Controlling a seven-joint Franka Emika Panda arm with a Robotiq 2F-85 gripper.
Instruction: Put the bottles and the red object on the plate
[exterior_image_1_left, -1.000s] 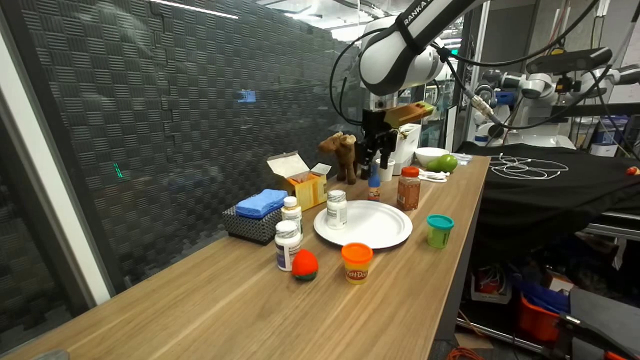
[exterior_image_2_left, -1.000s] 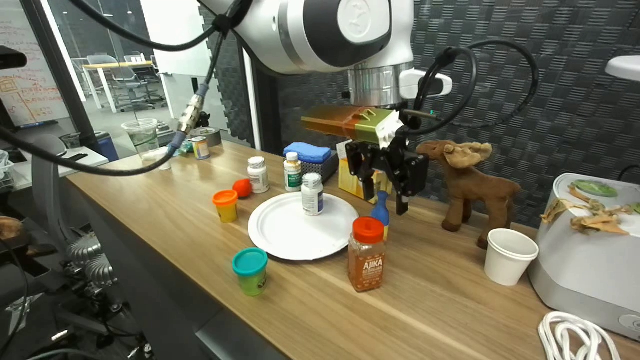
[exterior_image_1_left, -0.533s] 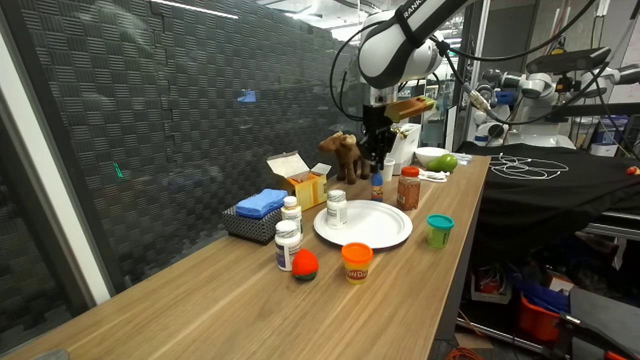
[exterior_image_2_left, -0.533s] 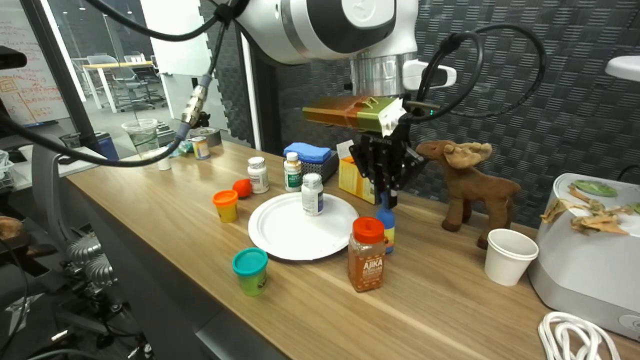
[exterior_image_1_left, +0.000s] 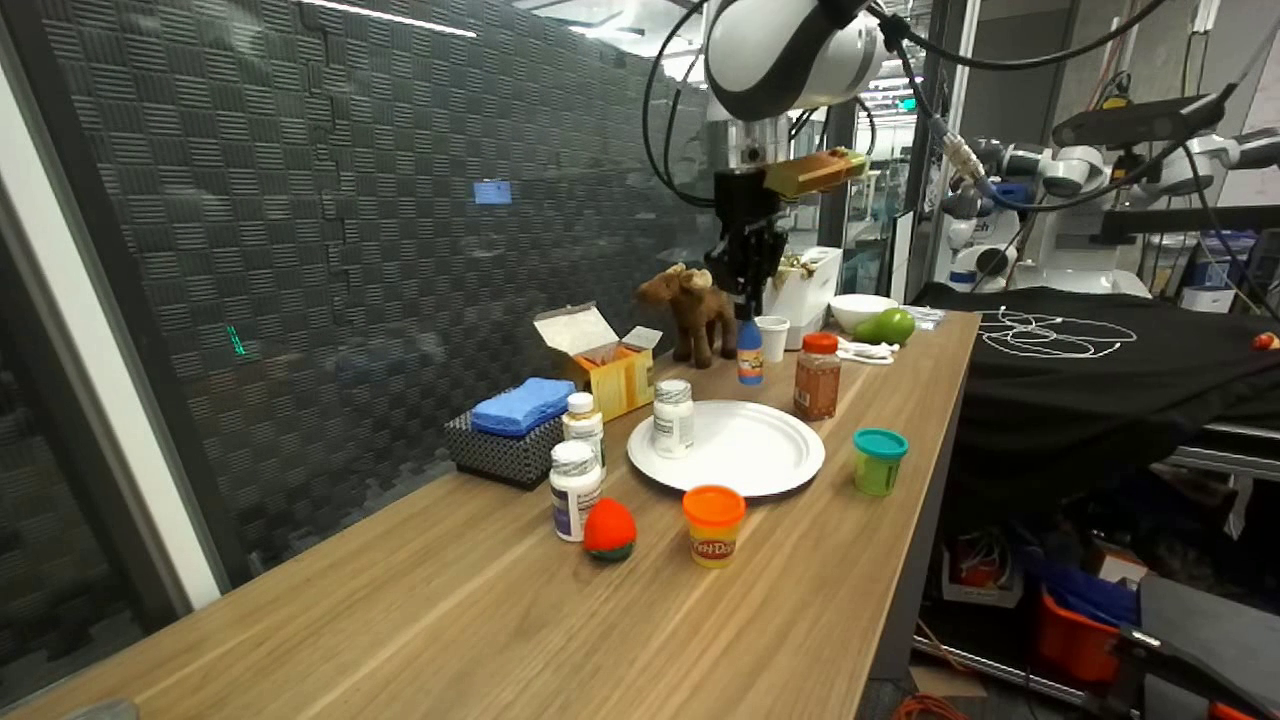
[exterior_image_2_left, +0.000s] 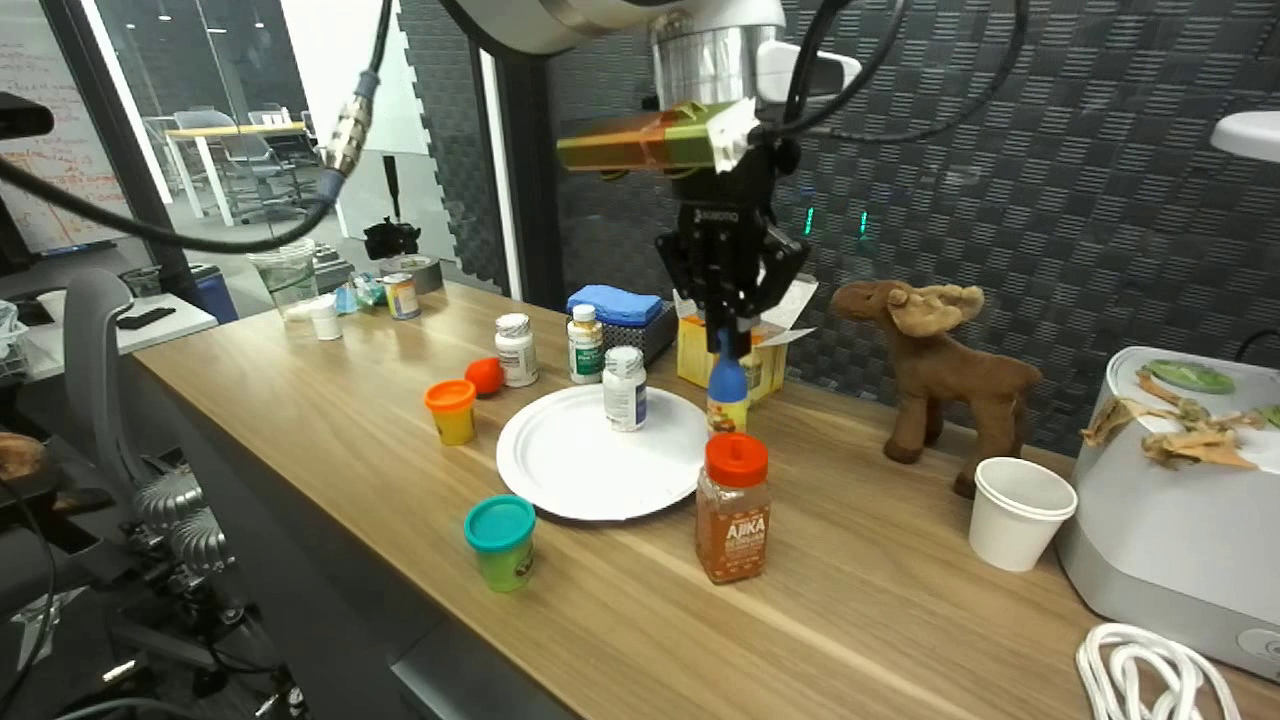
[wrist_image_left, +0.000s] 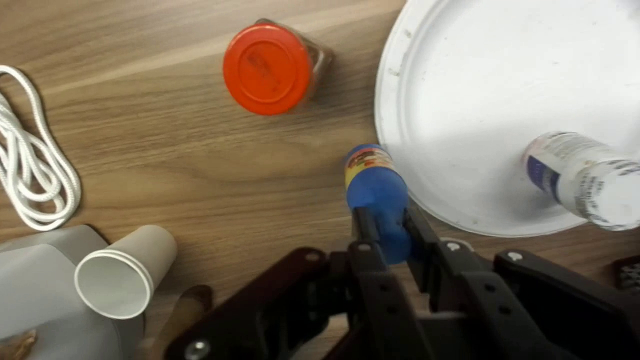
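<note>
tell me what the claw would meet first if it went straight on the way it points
Probably the wooden tabletop, close beside the plate: the claw points down, and the blue bottle in its grip would lead. Whether the bottle's base would catch the plate's rim is hard to judge.

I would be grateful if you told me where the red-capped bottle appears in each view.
In an exterior view, the red-capped bottle is right of centre, near mid-height.
In an exterior view, the red-capped bottle is in the lower half, right of centre.
In the wrist view, the red-capped bottle is near the top, left of centre.
Shared landmark: the plate, which the red-capped bottle stands beside.
</note>
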